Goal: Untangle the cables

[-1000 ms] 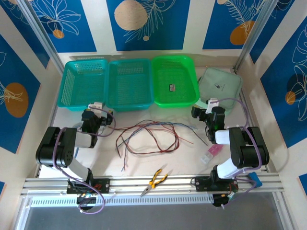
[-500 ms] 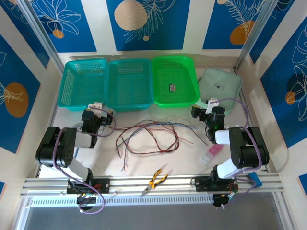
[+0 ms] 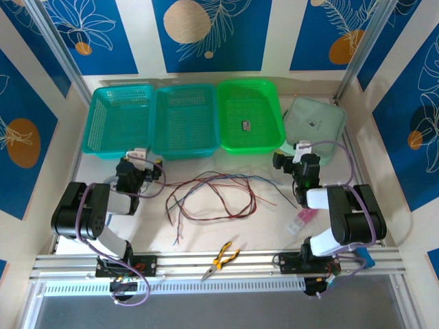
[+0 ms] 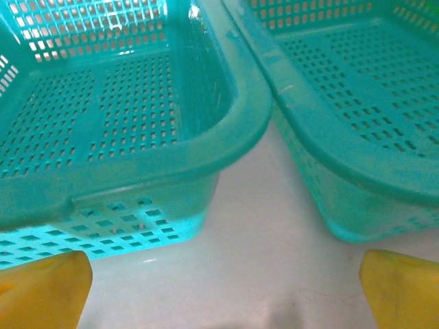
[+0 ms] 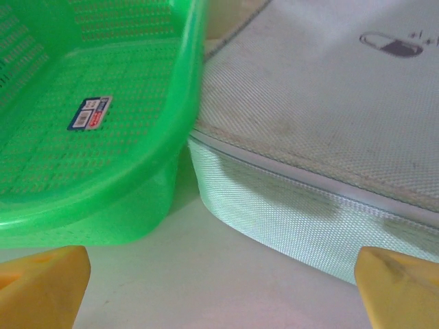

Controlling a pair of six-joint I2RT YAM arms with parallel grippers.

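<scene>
The cables (image 3: 212,195) are thin red, dark and blue-grey wires. They lie in a loose tangle on the white table between the two arms. My left gripper (image 3: 140,162) is to the left of the tangle and faces the teal baskets. In the left wrist view it (image 4: 223,295) is open, its yellow fingertips (image 4: 44,288) wide apart over bare table. My right gripper (image 3: 291,160) is to the right of the tangle. In the right wrist view it (image 5: 221,288) is open too, with nothing between its fingers. Neither gripper touches the cables.
Two teal baskets (image 3: 110,152) (image 3: 184,154), a green basket (image 3: 250,149) and a pale green pouch (image 3: 315,120) line the back. Yellow-handled pliers (image 3: 223,259) lie at the front edge. A small pink-and-clear item (image 3: 302,221) sits near the right arm. The teal rims (image 4: 171,151) (image 4: 329,130) are close ahead of the left fingers.
Both wrists have shifted very slightly. The cables lie as before.
</scene>
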